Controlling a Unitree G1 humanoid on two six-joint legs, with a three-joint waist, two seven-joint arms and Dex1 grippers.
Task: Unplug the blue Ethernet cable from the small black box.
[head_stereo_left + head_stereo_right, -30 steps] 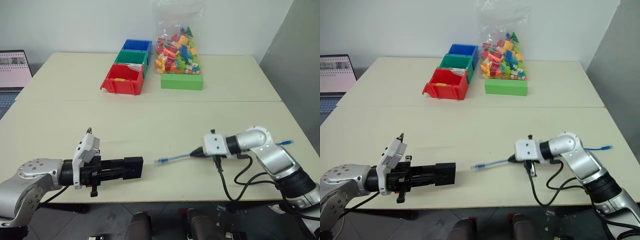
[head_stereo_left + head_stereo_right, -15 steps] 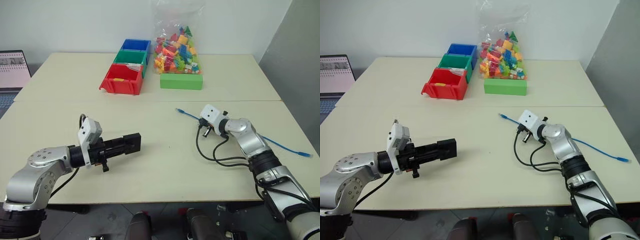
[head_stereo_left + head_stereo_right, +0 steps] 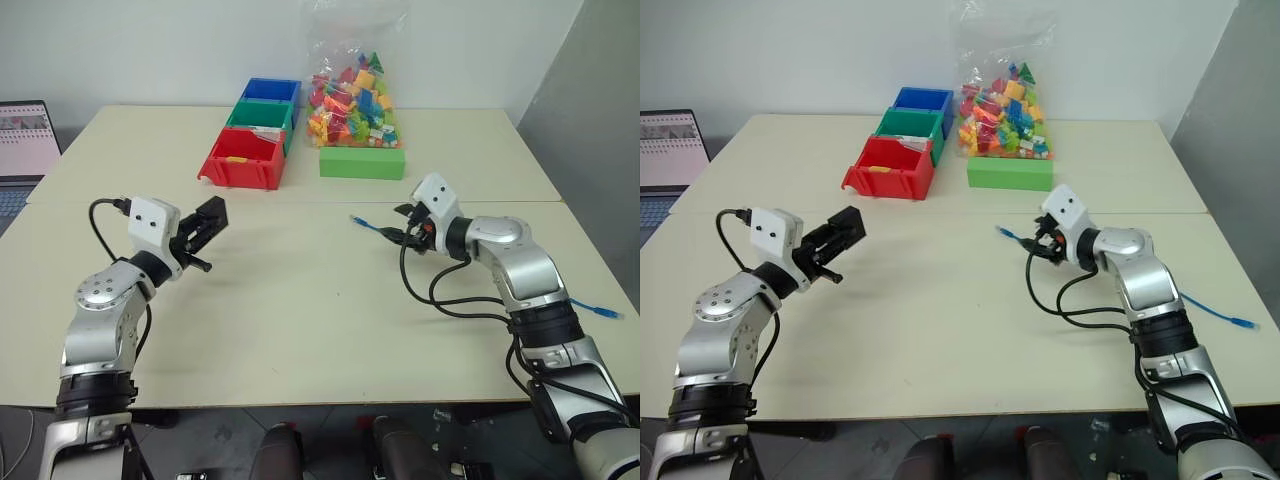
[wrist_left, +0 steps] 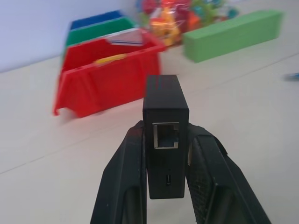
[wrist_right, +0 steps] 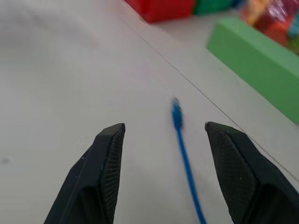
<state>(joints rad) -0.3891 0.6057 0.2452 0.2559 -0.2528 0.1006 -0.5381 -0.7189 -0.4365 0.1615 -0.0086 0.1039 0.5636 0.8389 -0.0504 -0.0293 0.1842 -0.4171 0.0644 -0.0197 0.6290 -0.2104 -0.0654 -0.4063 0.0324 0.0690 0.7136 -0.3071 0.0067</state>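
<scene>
Blue Ethernet cable [image 5: 181,140] lies between the spread right pincer [image 5: 163,135] fingers.

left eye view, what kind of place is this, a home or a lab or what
Probably a lab or test room, not a home: plain cream tables pushed together against a bare white wall, a row of coloured sorting bins beside a bag of toy bricks, and an open laptop at the table's edge.
</scene>
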